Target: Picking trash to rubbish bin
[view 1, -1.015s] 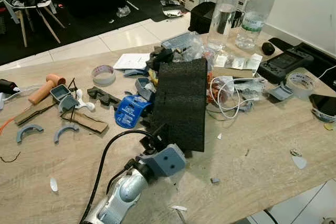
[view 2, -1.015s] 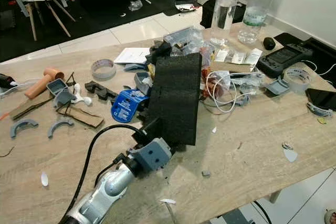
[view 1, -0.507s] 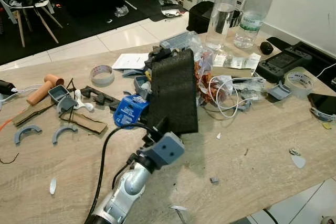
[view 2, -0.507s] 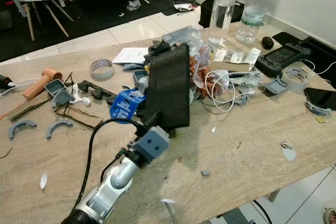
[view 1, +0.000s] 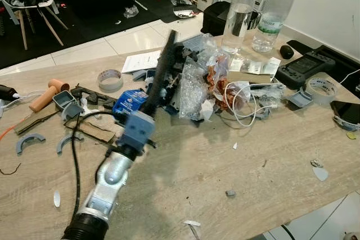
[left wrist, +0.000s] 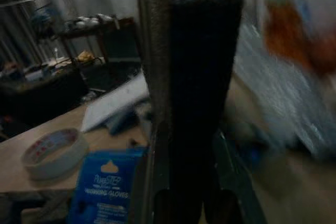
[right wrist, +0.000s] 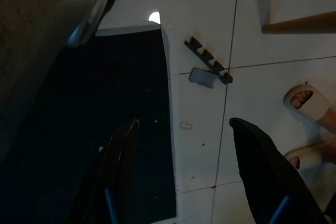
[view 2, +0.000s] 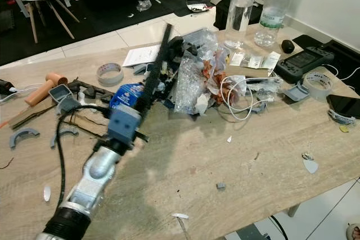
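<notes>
Foam slab [view 1: 163, 68], clamped in our left gripper [view 1: 147, 107]: now turned edge-on at centre-left, lifted off the table [view 1: 270, 150], ready for binning.

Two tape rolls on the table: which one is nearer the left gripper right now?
The pale tape roll beside the blue glove packet, left of the clutter pile. The left gripper holds the black foam slab close by; the other roll lies far right.

— Black foam slab [view 1: 162, 74]: coarse, porous, thick, rectangular.
— Pose?
— Upright, tilted slightly, seen edge-on; clamped at the lower end, lifted over the cluttered table [view 1: 264, 139].
— Position?
— Just beside crinkled clear plastic wrap [view 1: 194, 85], above a blue glove packet [view 1: 126, 102].
</notes>
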Available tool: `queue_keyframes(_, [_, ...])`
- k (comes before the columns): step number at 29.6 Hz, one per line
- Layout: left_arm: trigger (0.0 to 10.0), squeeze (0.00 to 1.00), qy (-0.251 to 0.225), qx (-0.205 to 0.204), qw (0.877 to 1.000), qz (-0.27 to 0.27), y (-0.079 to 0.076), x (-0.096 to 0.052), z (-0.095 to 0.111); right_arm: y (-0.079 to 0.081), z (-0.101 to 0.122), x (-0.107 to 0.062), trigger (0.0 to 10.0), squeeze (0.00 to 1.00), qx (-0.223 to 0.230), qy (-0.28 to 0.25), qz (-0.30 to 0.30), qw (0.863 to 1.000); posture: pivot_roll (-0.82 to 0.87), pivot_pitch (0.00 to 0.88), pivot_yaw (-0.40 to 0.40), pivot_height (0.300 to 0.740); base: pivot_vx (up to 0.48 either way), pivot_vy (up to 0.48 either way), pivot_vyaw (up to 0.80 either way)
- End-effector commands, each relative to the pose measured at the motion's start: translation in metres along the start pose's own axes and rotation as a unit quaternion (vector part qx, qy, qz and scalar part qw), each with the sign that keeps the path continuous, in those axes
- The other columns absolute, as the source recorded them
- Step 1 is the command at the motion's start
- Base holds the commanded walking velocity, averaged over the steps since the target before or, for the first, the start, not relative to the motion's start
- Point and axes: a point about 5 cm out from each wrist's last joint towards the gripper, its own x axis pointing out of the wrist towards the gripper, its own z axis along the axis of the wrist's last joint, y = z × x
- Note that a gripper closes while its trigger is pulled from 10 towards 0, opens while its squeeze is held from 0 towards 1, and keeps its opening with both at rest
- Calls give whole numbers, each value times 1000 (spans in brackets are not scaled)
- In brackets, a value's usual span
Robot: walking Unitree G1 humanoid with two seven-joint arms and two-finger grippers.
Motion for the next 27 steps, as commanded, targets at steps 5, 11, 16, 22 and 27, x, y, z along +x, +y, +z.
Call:
queue_keyframes(5, [0,0,-55,-112,992,-5,16,8,27,1,-3,0,10000,0,-1,4,2,1000,-66,50,13,740,0,0,0])
queue_keyframes(11, [0,0,-121,-232,964,-41,30,7,55,-1,-3,0,10000,0,0,3,1,1000,-62,51,16,740,0,0,0])
queue_keyframes(16, [10000,0,-118,-330,936,-35,37,8,57,0,-4,0,10000,0,3,4,1,1000,-61,54,22,740,0,0,0])
queue_keyframes(22, [10000,0,-104,-384,917,-37,23,12,59,1,-4,0,10000,0,8,4,1,1000,-57,56,26,740,0,0,0])
queue_keyframes(27, [10000,0,-62,-397,914,-56,11,14,54,1,-4,0,10000,0,7,4,1,1000,-50,55,20,740,-116,0,0])
